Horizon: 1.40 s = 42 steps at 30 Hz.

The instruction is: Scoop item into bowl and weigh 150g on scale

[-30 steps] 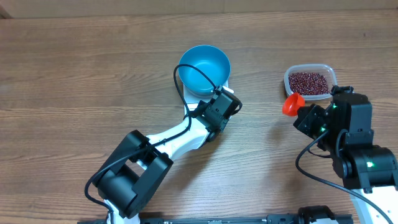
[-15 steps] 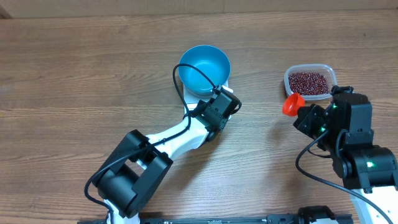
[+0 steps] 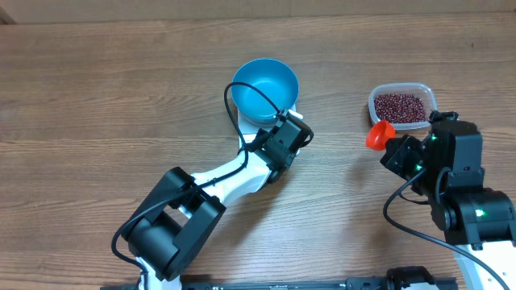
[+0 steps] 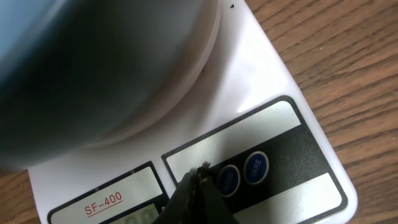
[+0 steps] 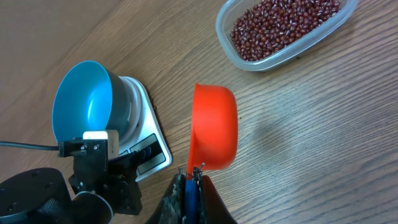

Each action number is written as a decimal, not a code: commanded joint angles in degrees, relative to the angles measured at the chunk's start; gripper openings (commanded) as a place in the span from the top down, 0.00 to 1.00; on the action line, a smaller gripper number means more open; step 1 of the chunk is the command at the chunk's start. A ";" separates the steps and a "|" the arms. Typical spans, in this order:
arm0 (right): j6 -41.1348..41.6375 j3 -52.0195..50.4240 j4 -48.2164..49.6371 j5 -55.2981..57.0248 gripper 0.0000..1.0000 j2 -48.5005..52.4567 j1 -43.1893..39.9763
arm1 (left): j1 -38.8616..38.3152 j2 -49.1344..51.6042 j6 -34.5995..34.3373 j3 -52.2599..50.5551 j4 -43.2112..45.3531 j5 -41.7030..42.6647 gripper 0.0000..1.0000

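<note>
The blue bowl (image 3: 265, 87) stands empty on the white scale (image 3: 292, 107). My left gripper (image 4: 200, 172) is shut, its tip down at the scale's (image 4: 273, 81) front panel beside two round blue buttons (image 4: 229, 178); whether it touches is unclear. The bowl's underside (image 4: 93, 74) fills the upper left of the left wrist view. My right gripper (image 5: 190, 176) is shut on the blue handle of an orange scoop (image 5: 214, 127), held above the table between the scale and the item, dark red beans (image 5: 283, 25), which lie in a clear tub (image 3: 401, 106). No beans show in the scoop (image 3: 380, 134).
The left arm (image 3: 242, 173) reaches diagonally from the near edge up to the scale. The right arm's body (image 3: 468, 193) sits at the lower right. Bare wooden table (image 3: 97, 97) spreads to the left and behind the bowl.
</note>
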 commanded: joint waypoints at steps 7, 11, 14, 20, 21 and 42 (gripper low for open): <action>-0.28 1.95 0.46 0.92 0.96 -0.04 0.11 | 0.20 1.79 -0.11 -0.02 -3.30 0.11 0.96; -0.28 1.95 0.50 0.94 0.96 -0.04 0.11 | -0.48 -0.09 -0.17 0.26 -7.21 0.15 0.96; -0.26 1.95 0.55 0.94 0.96 -0.04 0.11 | -1.53 -1.88 -0.15 0.26 -8.70 0.15 0.96; -0.26 1.95 0.50 0.92 0.96 -0.04 0.11 | -4.26 -7.61 -0.09 0.28 -10.73 0.13 0.96; -0.26 1.95 0.50 0.92 0.96 -0.04 0.11 | -4.63 -9.27 -0.09 0.28 -11.47 0.13 0.96; -0.24 1.95 -0.44 0.90 0.96 -0.04 0.11 | -1.97 -39.54 -0.13 0.28 -23.30 0.76 0.01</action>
